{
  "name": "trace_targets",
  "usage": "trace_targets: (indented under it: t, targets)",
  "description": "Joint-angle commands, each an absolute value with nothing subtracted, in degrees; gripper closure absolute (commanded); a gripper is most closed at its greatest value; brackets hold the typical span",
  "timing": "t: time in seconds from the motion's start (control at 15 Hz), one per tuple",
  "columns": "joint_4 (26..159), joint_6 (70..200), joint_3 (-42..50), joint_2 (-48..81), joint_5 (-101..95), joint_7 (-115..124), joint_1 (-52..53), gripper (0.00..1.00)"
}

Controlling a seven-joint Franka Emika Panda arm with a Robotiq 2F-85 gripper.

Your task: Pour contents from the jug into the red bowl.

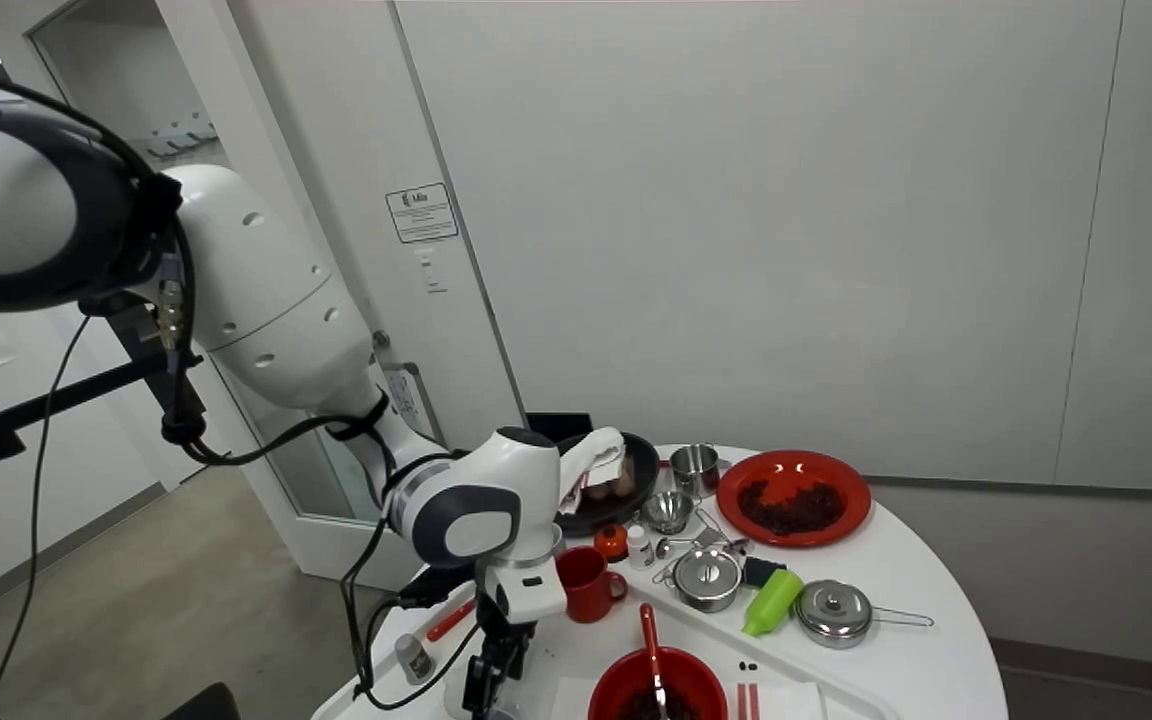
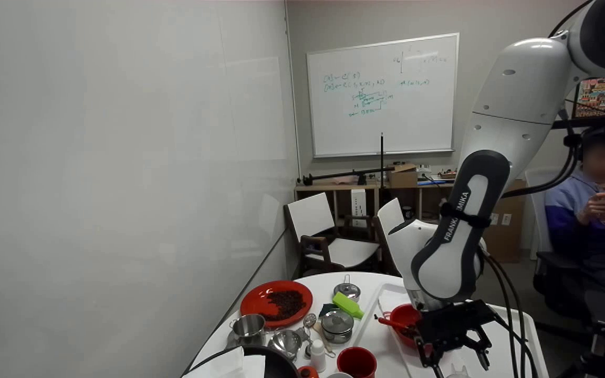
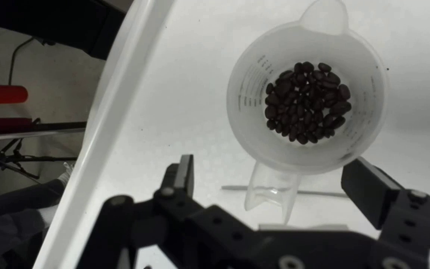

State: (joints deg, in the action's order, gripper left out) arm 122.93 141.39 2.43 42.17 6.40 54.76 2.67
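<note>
I judge this the grasping step: my black gripper [image 3: 274, 181], spread and empty, faces the handle [image 3: 273, 180] of the translucent plastic jug [image 3: 304, 157] of dark oval beans [image 3: 306, 106], upright on the white tray [image 3: 185, 93], so I should centre, pinch, then lift toward the round red bowl [image 1: 701, 680].

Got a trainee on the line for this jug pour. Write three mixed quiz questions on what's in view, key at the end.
1. True or false: the gripper is shut on the jug.
2. What does the jug hold?
3. Fill in: the red-handled utensil rests in the red ____.

Key: 1. False; its jaws stand apart, the jug's handle showing between them in the wrist view. 2. Dark beans. 3. Bowl.
</note>
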Motion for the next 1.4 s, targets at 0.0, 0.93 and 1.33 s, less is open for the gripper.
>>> trace_targets:
  t: [0.0, 0.93, 1.33]
  targets:
    - [124.60, 141.00, 2.74, 41.75, 11.86, 54.97, 2.47, 0.27]
    - [124.07, 136.03, 5.72, 39.23, 12.65, 59.02, 4.98, 0.90]
    - [114.79, 120.59, 8.28, 36.56, -2.05, 57.37, 9.95, 0.90]
